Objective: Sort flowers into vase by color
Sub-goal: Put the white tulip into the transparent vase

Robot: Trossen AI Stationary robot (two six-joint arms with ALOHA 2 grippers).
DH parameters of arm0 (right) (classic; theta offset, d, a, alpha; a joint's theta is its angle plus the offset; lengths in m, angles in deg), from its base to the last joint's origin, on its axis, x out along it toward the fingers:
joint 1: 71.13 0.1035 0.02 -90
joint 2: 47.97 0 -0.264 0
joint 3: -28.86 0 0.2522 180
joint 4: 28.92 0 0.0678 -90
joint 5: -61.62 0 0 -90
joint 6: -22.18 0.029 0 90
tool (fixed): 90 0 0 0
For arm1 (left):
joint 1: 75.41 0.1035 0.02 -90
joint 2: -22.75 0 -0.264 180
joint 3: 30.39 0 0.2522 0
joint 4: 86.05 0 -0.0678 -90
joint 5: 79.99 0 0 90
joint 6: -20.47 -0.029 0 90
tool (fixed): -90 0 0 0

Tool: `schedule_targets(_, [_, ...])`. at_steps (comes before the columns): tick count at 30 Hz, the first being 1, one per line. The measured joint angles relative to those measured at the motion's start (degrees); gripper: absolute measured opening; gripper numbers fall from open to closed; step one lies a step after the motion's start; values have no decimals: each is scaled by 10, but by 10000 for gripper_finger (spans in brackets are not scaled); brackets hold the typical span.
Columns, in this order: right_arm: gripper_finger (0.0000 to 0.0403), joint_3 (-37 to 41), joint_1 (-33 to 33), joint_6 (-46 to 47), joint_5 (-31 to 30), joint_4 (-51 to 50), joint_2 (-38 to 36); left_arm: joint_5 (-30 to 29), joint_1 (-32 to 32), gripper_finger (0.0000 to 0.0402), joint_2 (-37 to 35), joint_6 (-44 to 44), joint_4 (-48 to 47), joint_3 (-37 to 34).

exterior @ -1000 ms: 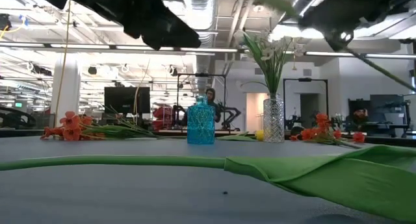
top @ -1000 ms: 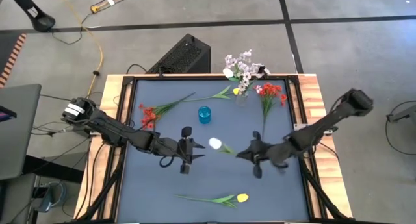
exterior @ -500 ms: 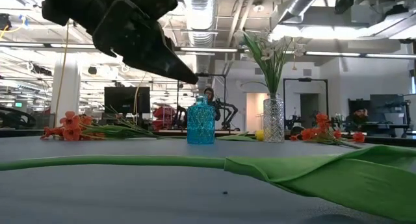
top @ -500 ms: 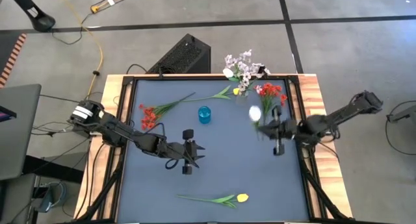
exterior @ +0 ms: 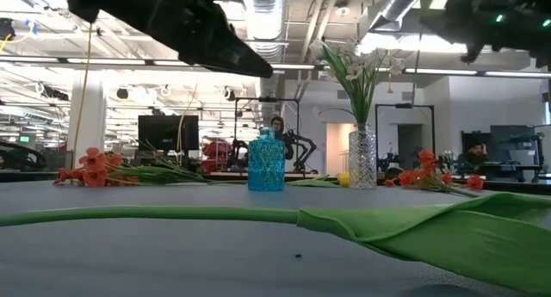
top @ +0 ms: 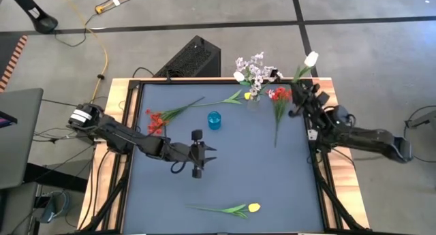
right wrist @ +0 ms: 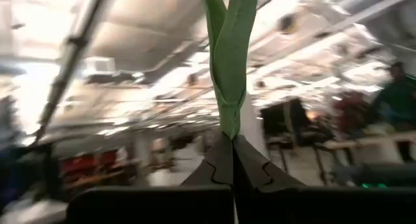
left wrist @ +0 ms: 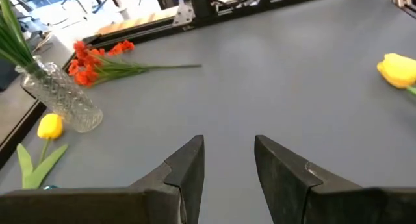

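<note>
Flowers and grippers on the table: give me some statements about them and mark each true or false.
1. The right gripper is shut on the white tulip's stem. True.
2. The white tulip lies flat at the middle of the table. False: it is held up near the far right corner.
3. The blue bottle holds a flower. False: nothing is in it.
4. The left gripper is open and holds nothing. True.
5. A yellow tulip lies near the table's front edge. True.

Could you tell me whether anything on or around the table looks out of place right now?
Nothing looks damaged or spilled. The one oddity: the right gripper holds the white tulip out past the table's far edge, beyond the clear vase. Loose flowers lying on the mat simply await sorting.
</note>
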Motion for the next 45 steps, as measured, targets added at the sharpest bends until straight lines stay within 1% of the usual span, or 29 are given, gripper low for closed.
schedule_targets(3, [16,3,-76,76,28,38,43,21,15,125,0,-5,15,0])
schedule_targets(5, [16,3,-109,110,50,70,79,39,26,125,0,-5,25,0])
schedule_targets(7, [16,3,-125,126,63,108,118,59,35,125,0,-5,31,0])
schedule_targets(10, [16,3,-126,126,65,183,177,72,45,125,0,-5,31,0])
schedule_targets(17, [16,2,-117,123,62,363,323,74,51,125,0,-4,31,0])
schedule_targets(20, [16,-18,-118,122,52,365,374,73,51,125,0,-8,30,0])
schedule_targets(22, [16,-36,-116,105,54,371,397,73,51,125,0,-10,29,0])
schedule_targets(27, [16,-70,-100,65,59,371,414,75,51,125,1,-10,15,0])
schedule_targets(32, [16,-70,-96,40,51,368,415,75,51,125,1,-11,14,0])
schedule_targets(45, [16,-75,-93,39,32,371,462,76,51,125,1,-13,14,0])
